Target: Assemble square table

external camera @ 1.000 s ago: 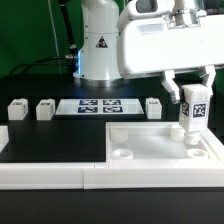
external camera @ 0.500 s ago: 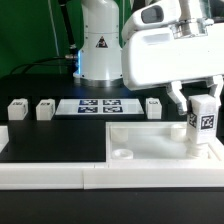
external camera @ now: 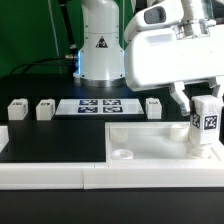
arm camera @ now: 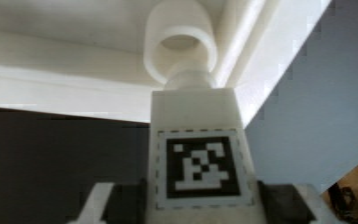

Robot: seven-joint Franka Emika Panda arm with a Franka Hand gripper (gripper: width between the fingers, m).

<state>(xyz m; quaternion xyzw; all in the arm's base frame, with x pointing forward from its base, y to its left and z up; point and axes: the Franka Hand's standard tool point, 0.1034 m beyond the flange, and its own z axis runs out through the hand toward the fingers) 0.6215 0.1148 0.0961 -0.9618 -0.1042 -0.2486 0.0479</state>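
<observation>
**Item 1.** Two-finger gripper (external camera: 204, 104), white-housed. The jaws were pinched on the upper part of a small white plastic leg (external camera: 206, 124) bearing a black-white tag. In the wrist view the fingers (arm camera: 101, 207) flanked that leg (arm camera: 201, 150) on both sides. The leg was held upright with its narrow stud pointing down, judged so that it could enter a hole squarely.

**Item 2.** Round corner socket (arm camera: 183, 44), white. It lay in line with the leg's stud in the wrist view. Whether the stud had reached it could not be told.

**Item 3.** White plastic square slab (external camera: 150, 138), the tabletop. It lay flat with its sockets up, at four o'clock in the exterior view. The held leg stood over the slab's four o'clock corner. The two sockets visible on the slab's nine o'clock side were bare, so fitting was judged to be at its first leg.

**Item 4.** Long white bar fence (external camera: 50, 172). It ran along the slab's six o'clock edge, against it, and was judged to brace the slab against sliding or turning during insertion.

**Item 5.** Three loose white tagged legs, laid out within reach for later fitting:
- one (external camera: 17, 110) at nine o'clock in the exterior view
- a second (external camera: 45, 109) just beside the first
- a third (external camera: 154, 106) at the slab's twelve o'clock

**Item 6.** Marker board (external camera: 98, 105). It lay flat on the black table (external camera: 50, 140), between the second and third loose legs.
</observation>
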